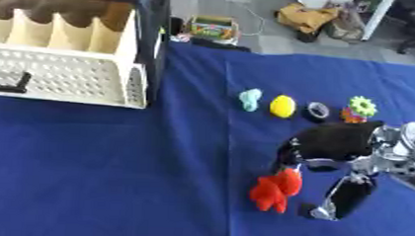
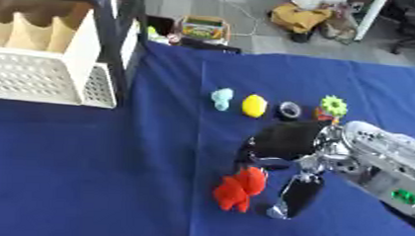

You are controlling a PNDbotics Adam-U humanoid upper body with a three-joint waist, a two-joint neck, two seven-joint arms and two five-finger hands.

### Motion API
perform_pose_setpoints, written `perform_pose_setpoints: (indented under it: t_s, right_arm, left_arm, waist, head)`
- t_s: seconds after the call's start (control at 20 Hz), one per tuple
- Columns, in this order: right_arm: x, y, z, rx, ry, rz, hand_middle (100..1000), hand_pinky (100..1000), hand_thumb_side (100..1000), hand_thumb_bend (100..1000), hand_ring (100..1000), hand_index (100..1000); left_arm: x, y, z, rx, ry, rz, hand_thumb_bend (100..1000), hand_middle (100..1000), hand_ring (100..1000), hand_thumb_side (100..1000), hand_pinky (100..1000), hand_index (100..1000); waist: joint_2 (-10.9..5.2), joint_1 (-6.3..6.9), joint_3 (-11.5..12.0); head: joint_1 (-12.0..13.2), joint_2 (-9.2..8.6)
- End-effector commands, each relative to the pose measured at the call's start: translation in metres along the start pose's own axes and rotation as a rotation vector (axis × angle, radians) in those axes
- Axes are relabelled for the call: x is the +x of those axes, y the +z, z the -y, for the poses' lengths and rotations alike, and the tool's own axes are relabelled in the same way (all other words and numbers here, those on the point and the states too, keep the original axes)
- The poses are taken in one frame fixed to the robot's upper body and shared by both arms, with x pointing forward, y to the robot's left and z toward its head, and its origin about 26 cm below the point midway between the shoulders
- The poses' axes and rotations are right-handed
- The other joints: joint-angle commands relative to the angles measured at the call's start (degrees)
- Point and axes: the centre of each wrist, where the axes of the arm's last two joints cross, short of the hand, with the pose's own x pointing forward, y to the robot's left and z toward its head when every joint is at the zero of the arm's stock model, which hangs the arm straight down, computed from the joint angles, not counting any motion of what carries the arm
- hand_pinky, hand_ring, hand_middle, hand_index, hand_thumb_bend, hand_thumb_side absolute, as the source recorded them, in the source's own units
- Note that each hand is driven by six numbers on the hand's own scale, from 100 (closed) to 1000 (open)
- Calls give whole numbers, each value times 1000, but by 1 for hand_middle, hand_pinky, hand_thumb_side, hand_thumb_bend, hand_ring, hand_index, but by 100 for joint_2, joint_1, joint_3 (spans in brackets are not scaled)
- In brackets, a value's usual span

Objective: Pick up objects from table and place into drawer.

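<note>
Red toy [image 1: 276, 190] lies lengthwise toward right hand [image 1: 331, 144].

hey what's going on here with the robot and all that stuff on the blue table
The robot's right hand is over a red toy near the front of the blue table, fingers reaching down at it; whether they grip it is unclear. A pale blue piece, yellow lemon-shaped toy, dark ring and green gear sit in a row behind. The white drawer stands open at far left.
</note>
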Motion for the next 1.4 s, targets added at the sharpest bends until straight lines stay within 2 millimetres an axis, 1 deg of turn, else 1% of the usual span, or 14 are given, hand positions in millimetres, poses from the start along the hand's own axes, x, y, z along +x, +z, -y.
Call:
perform_pose_setpoints:
  t_s: [0.05, 0.25, 0.45, 0.95, 1.05, 1.2, 1.4]
  right_arm:
    - [-4, 2, 5, -15, 15, -23, 708, 695, 382, 300, 765, 842]
    - [-6, -2, 3, -20, 8, -32, 716, 695, 385, 287, 768, 854]
    - [-8, -3, 1, -22, 14, -48, 718, 696, 383, 292, 772, 857]
    - [-18, -12, -12, 39, -17, -75, 710, 691, 337, 305, 771, 848]
    - [-19, -13, -13, 41, -20, -75, 706, 689, 333, 308, 769, 841]
    - [-21, -15, -14, 30, -26, -77, 682, 678, 336, 303, 757, 807]
    - [-22, -16, -14, -9, -39, -88, 643, 655, 360, 261, 737, 760]
  left_arm:
    - [6, -3, -5, 8, -6, 22, 100, 100, 100, 781, 100, 823]
    - [5, -3, -5, 8, -3, 21, 100, 100, 100, 787, 100, 821]
    - [5, -3, -5, 8, 1, 23, 100, 100, 100, 791, 100, 820]
    - [6, -4, -5, 10, 10, 31, 100, 100, 100, 795, 100, 817]
    - [6, -4, -5, 11, 12, 32, 100, 100, 100, 797, 100, 817]
    - [6, -4, -4, 11, 15, 32, 100, 100, 100, 801, 100, 817]
    - [5, -3, -4, 12, 14, 30, 100, 100, 100, 803, 100, 817]
  waist:
    - [-98, 30, 13]
    - [-73, 33, 26]
    - [-49, 36, 27]
    - [2, 41, 64]
    - [7, 40, 72]
    - [15, 41, 78]
    - [21, 50, 71]
  head:
    - [-19, -74]
    - [-39, -94]
    - [-52, -96]
    - [-86, -121]
    - [-93, -123]
    - [-102, -139]
    - [-103, -131]
